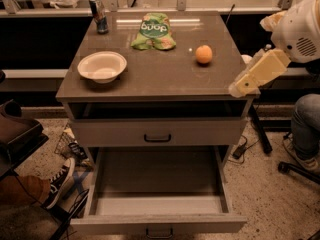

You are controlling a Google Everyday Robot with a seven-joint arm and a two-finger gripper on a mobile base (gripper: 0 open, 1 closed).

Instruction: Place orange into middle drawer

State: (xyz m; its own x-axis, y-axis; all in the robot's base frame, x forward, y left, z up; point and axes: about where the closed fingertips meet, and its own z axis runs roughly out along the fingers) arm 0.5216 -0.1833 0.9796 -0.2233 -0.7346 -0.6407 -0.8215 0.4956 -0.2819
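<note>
The orange [203, 54] sits on the cabinet top [160, 79], toward its right side. The open drawer [159, 223] is the lowest one. It is pulled fully open and its grey inside is bare. My arm comes in from the upper right. Its cream end with the gripper [241, 86] hangs at the cabinet top's right front corner, to the right of the orange and nearer the camera, apart from it. The gripper holds nothing that I can see.
A white bowl [101, 66], a green snack bag [153, 31] and a dark can [98, 14] stand on the top. The black-handled drawer [157, 132] above is closed. A person's shoe [60, 181] lies left of the open drawer. A knee [305, 124] and chair caster [285, 168] are at right.
</note>
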